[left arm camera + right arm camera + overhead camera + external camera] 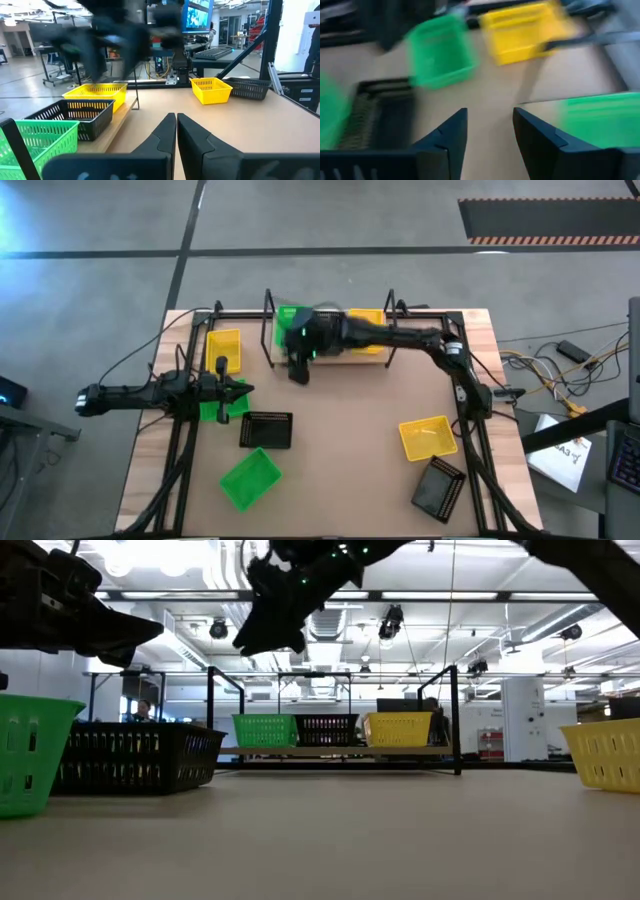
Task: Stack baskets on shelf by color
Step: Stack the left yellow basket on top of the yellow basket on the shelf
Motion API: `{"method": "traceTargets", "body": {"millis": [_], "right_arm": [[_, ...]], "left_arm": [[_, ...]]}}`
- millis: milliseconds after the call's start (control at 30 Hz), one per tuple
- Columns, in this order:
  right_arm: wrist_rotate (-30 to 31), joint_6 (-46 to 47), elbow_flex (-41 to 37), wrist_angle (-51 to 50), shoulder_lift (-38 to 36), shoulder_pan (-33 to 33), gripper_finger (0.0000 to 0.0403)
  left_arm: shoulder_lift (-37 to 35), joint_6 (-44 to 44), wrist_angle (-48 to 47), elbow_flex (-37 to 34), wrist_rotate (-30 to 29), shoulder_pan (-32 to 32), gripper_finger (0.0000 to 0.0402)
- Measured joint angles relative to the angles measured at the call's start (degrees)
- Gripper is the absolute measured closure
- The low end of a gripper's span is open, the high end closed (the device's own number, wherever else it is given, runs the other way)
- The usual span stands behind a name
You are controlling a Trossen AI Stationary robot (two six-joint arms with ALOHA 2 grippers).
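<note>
**Baskets on shelf and table, both claws empty**

Left gripper (228,388): fingers shut, empty, over a green basket (222,404), beside a yellow basket (223,350). Nearby on table: black basket (266,430), long side left-right, and tilted green basket (250,478). Right gripper (297,370): open, empty, above shelf (340,355) front, green shelf basket (289,320) just behind. Farther right: yellow basket (428,437), black basket (439,488).

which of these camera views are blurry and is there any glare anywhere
Right wrist view: heavy motion smear over the green basket and yellow basket. Left wrist view: the right arm is a dark smear, the baskets sharp. Low view: bright ceiling lights wash out the top. High view: pale glare on the floor at upper left.
</note>
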Motion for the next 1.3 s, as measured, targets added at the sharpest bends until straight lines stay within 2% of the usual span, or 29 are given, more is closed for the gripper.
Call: {"method": "traceTargets", "body": {"millis": [200, 267, 367, 433, 533, 733, 867, 933, 1067, 1167, 1300], "right_arm": [[0.5, 9.47, -13.36, 3.75, -4.47, 8.25, 0.0297], [2.43, 14.2, -17.39, 5.42, -6.75, 11.1, 0.0308], [8.64, 21.04, -22.83, 6.88, -9.74, 15.65, 0.0323], [13.73, 25.98, -25.81, 6.73, -11.85, 18.75, 0.0332], [21.58, 33.88, -29.29, 7.08, -15.14, 23.17, 0.0343], [32.96, 48.08, -34.5, 6.17, -19.23, 30.08, 0.0351], [34.85, 53.66, -36.67, 6.34, -21.2, 32.09, 0.035], [34.97, 54.95, -37.62, 6.28, -21.5, 32.49, 0.0351], [34.92, 53.4, -38.52, 5.53, -21.93, 32.72, 0.0354], [34.88, 51.25, -38.5, 3.35, -22.3, 32.75, 0.0355], [34.8, 48.84, -38.54, -0.19, -23.33, 32.9, 0.0355]], "left_arm": [[-0.07, -0.04, 0.17, 0.0, 0.0, 0.0, 0.0402], [-0.07, -2.75, 1.81, 0.0, 0.02, -0.02, 0.0402], [-0.12, -14.43, 7.32, 0.0, -1.25, -0.02, 0.0402], [0.54, -18.81, 10.77, 0.0, -4.58, 0.0, 0.0402], [2.06, -22.93, 11.86, 0.3, -4.59, -0.01, 0.0402], [11.3, -25.59, 10.58, 3.16, 2.56, -0.02, 0.0402], [19.6, -26.94, 8.94, 7.08, 11.0, 0.0, 0.0402], [25.35, -26.53, 4.76, 10.87, 15.66, -0.04, 0.0402], [35.48, -19.22, -11.78, 20.96, 23.83, -1.07, 0.0402], [42.32, -10.32, -26.42, 29.36, 24.94, -3.67, 0.0402], [49.9, -1.52, -38.22, 39.07, 25.25, -8.68, 0.0402]]}}
